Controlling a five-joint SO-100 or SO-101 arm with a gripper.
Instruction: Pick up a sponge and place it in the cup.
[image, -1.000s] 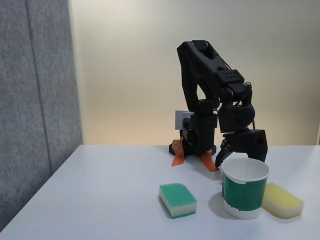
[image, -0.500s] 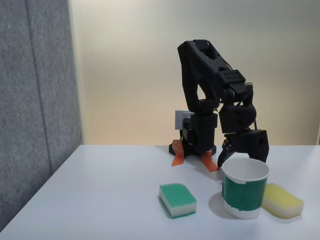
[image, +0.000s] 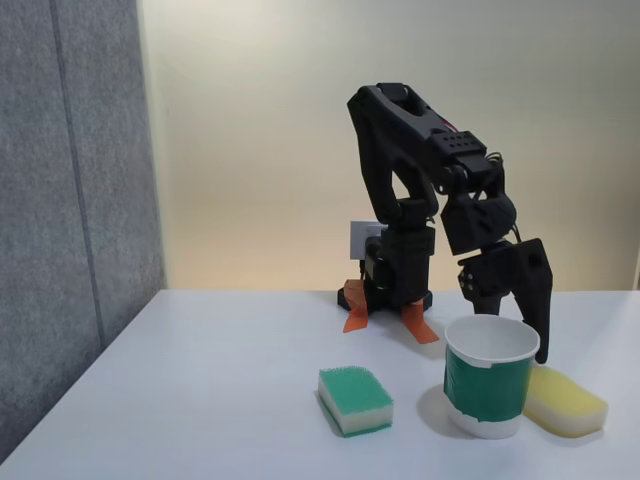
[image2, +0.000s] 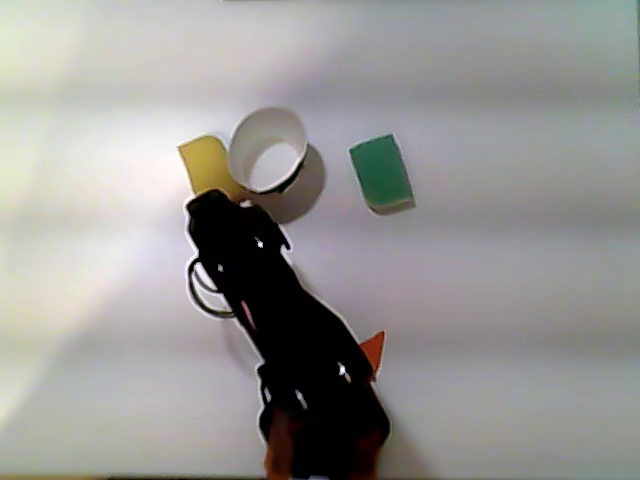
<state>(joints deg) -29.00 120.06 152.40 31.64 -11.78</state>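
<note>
The cup (image: 490, 385), white with a broad dark green band, stands upright near the table's front; in the other view its rim (image2: 262, 115) shows from above with a pale inside. The red-topped sponge is hidden or out of view. My black gripper (image: 520, 332) hangs just behind the cup's right rim, fingers pointing down and spread apart, with nothing seen between them. From above, the gripper (image2: 212, 205) sits beside the cup, partly over the yellow sponge.
A green-topped white sponge (image: 355, 398) (image2: 381, 172) lies left of the cup in the fixed view. A yellow sponge (image: 565, 402) (image2: 203, 165) lies against the cup's other side. Orange clamps (image: 420, 325) hold the arm's base at the back. A grey wall panel (image: 70, 200) stands at the left.
The gripper has swung from behind the cup's left rim over to its right rim and tilted, with one finger now reaching down beside the cup. Cup and sponges have not moved.
</note>
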